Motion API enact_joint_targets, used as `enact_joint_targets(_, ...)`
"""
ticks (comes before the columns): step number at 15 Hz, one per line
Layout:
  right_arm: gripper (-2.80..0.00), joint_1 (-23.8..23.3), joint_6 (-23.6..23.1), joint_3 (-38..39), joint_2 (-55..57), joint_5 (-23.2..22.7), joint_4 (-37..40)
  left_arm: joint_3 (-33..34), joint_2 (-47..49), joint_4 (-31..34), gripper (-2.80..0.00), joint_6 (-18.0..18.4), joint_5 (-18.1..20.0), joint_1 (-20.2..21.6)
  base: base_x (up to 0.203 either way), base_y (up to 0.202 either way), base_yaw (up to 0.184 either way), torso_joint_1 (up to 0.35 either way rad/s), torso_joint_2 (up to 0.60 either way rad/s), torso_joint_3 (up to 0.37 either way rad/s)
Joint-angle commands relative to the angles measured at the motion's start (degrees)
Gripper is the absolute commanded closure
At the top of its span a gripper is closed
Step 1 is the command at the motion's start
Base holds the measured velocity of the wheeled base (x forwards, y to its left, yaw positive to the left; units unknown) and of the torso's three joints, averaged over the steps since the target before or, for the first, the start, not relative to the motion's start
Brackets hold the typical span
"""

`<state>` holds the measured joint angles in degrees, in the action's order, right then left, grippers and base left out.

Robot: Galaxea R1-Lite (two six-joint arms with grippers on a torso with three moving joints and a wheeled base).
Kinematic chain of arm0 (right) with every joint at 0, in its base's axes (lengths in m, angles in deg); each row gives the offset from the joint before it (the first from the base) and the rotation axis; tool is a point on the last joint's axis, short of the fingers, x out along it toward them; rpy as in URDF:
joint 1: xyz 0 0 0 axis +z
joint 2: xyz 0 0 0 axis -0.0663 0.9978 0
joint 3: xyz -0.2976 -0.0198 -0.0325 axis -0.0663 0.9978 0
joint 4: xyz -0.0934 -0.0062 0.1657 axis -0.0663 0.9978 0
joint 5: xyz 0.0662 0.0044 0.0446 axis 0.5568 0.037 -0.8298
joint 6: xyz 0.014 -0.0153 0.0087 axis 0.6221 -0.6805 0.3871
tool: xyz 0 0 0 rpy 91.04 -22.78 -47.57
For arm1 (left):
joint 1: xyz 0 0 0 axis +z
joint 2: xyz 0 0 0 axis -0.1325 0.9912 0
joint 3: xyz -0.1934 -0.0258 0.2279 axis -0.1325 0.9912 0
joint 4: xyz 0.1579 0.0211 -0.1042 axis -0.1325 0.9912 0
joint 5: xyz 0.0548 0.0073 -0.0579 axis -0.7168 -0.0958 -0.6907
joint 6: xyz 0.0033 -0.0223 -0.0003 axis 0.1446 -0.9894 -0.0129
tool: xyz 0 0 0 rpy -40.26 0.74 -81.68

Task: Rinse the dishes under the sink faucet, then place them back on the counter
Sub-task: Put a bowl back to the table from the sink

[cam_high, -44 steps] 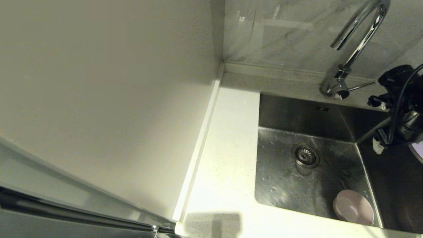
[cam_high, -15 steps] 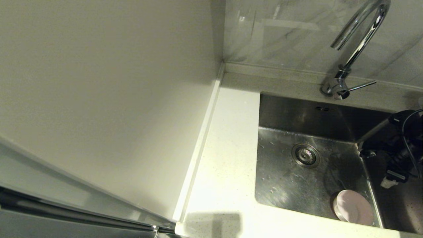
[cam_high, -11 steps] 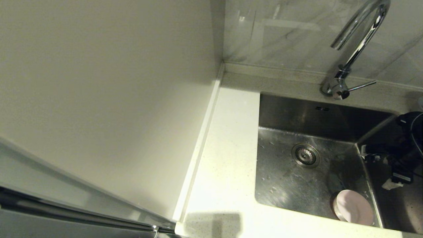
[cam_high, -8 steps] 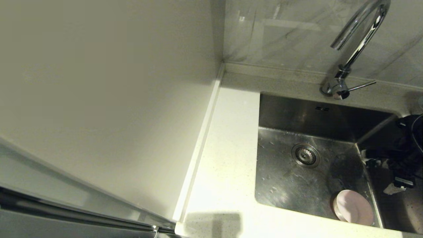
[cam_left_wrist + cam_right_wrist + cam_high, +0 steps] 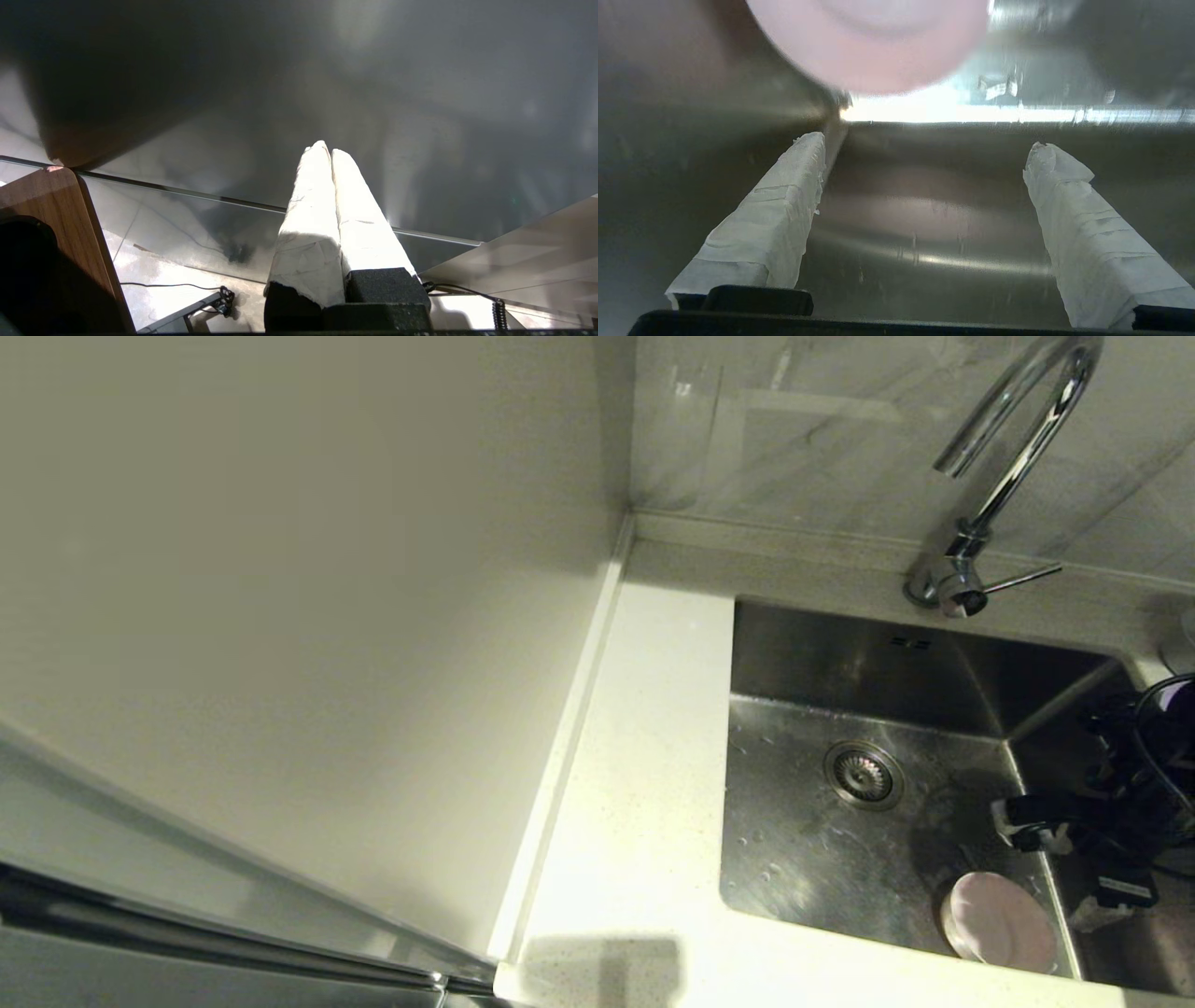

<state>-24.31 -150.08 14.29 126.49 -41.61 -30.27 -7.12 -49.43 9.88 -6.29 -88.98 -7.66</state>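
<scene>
Gripper of right arm gapes empty beside pink bowl in sink.

Home kitchen. Brushed steel sink sunk into a white speckled surface, round drain strainer in the basin floor, water drops around it. Tall chrome gooseneck faucet stands at the far edge, thin side lever at its base. Grey marbled wall panel behind, plain pale wall on the left. Pink bowl sits in the basin's near right corner.
</scene>
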Motion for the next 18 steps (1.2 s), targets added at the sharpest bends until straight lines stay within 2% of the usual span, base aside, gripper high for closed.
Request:
enact_joint_targets(1,-2.8,3.2,1.08,1.0,1.88,0.01,-2.09,0.18,0.0,0.0,0.0,-0.02,0.0,-0.04,0.0,0.0,0.0,0.0,0.0,0.0)
enact_joint_targets(3,-2.8,5.3,3.8,2.5,3.49,-0.06,-5.52,0.18,0.0,0.0,0.0,-0.02,0.0,-0.03,0.0,0.0,0.0,0.0,0.0,0.0)
enact_joint_targets(9,-2.8,7.58,6.77,2.24,7.68,-0.07,-11.87,0.18,0.0,0.0,0.0,-0.02,0.0,0.04,0.0,0.0,0.0,0.0,0.0,0.0)
enact_joint_targets(18,-2.8,8.11,7.46,2.01,9.81,0.37,-16.44,0.17,0.0,-0.05,0.0,-0.02,0.0,-0.03,0.0,0.0,0.0,0.0,0.0,0.0)
